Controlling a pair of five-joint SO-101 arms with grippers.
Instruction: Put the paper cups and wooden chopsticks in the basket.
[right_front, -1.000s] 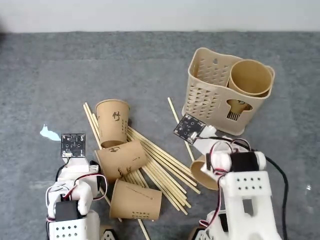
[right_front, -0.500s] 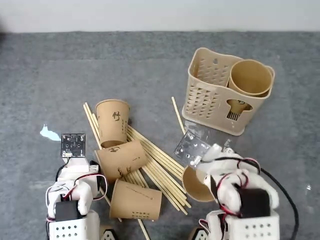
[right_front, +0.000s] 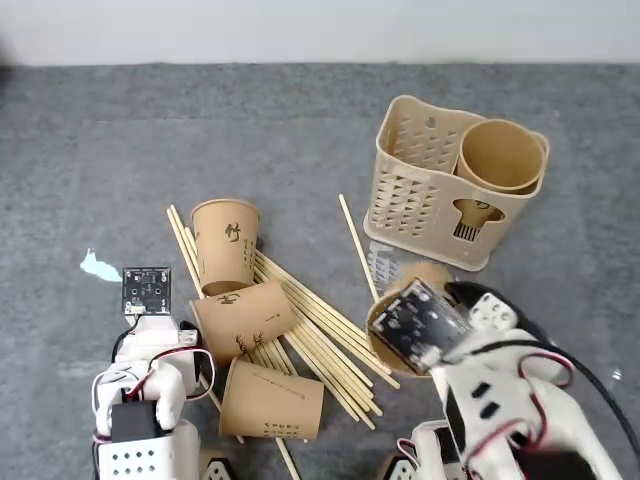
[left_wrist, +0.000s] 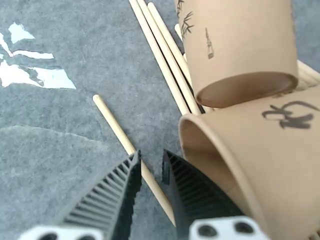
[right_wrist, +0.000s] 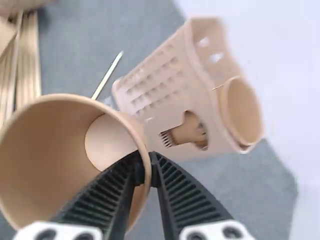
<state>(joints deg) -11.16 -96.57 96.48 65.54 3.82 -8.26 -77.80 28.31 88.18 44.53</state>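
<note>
Right gripper: jaws closed down on the rim of a paper cup, one finger inside the mouth and one outside. The cup is tilted with its open mouth towards the arm and its base towards the basket. It is just in front of the basket, between it and the pile of chopsticks. I cannot tell whether it is clear of the table.

Left gripper: jaws a narrow gap apart and holding nothing. It hangs low over a single chopstick that runs beneath the gap, close beside the mouth of a lying cup.

Basket: upright at the far right of the table, with one nested cup standing in its right-hand compartment, mouth up.

Outside the basket: three loose cups lie on their sides at the left of the pile, the far one, the middle one and the near one. The far and middle ones touch. The chopsticks are spread in a slanting band under and beside these cups. One stray chopstick lies apart, near the basket's front left corner.

A pale scrap lies on the table left of the left arm.
</note>
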